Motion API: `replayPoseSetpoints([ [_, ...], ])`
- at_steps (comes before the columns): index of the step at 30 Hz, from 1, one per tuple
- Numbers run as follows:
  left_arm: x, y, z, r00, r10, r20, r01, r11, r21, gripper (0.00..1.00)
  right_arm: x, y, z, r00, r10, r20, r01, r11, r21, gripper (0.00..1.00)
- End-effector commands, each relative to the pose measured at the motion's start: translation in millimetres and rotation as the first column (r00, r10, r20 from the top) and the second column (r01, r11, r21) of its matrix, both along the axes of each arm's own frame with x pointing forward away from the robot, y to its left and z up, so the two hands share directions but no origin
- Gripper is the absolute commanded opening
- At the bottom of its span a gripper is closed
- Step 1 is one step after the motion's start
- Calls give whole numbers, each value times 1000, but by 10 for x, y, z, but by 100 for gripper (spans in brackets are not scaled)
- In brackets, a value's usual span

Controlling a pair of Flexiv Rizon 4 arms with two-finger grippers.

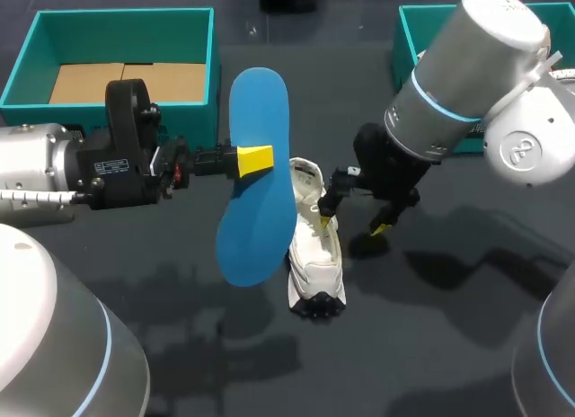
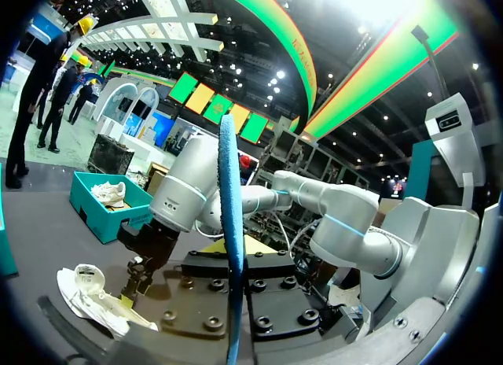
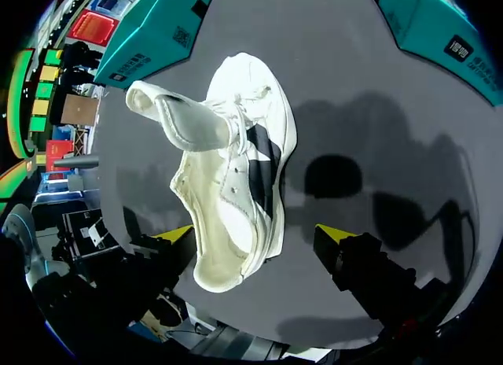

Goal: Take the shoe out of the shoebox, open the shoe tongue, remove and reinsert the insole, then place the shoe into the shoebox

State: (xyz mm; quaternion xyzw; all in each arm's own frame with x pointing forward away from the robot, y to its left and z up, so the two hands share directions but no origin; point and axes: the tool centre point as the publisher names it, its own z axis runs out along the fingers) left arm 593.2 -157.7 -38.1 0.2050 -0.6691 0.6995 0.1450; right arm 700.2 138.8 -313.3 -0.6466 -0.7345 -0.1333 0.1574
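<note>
1. At mid-table, nearest: finding one white shoe (image 1: 314,255) upright, tongue pulled open, presumably awaiting reinsertion.
2. Noting right gripper (image 1: 353,225) straddling it, fingers wide apart, gripping nothing, merely hovering.
3. Recording left gripper (image 1: 254,159) pinching one blue insole (image 1: 256,192) aloft, clear of the shoe.
4. Counting two teal shoeboxes (image 1: 214,66) (image 1: 402,39) farthest.

Your table and what lay inside the boxes
You had a dark grey table (image 1: 404,363), shadowed at its near right. Brown cardboard (image 1: 126,82) lay flat inside the teal box (image 1: 121,35) at far left; pale sneakers (image 2: 110,193) sat in the other teal box (image 2: 96,217) at far right.
</note>
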Motion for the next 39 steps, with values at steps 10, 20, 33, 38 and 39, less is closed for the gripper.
replayPoseSetpoints([
  [10,2,-33,10,1000,3,0,-3,1000,-1,0,-2,-171,331,998,16,-68,7,945,327,100],
  [20,317,40,87,908,59,415,-68,998,9,0,1,-153,318,994,35,-100,3,935,354,100],
  [33,644,9,-95,641,-118,759,-6,987,159,0,118,-178,422,976,0,-216,106,869,483,100],
  [38,619,-9,-121,597,-130,792,-29,983,183,0,118,-178,422,976,0,-216,106,869,483,100],
  [39,614,-25,-143,590,-131,797,-19,984,175,0,142,-185,434,974,9,-227,107,863,493,100],
])
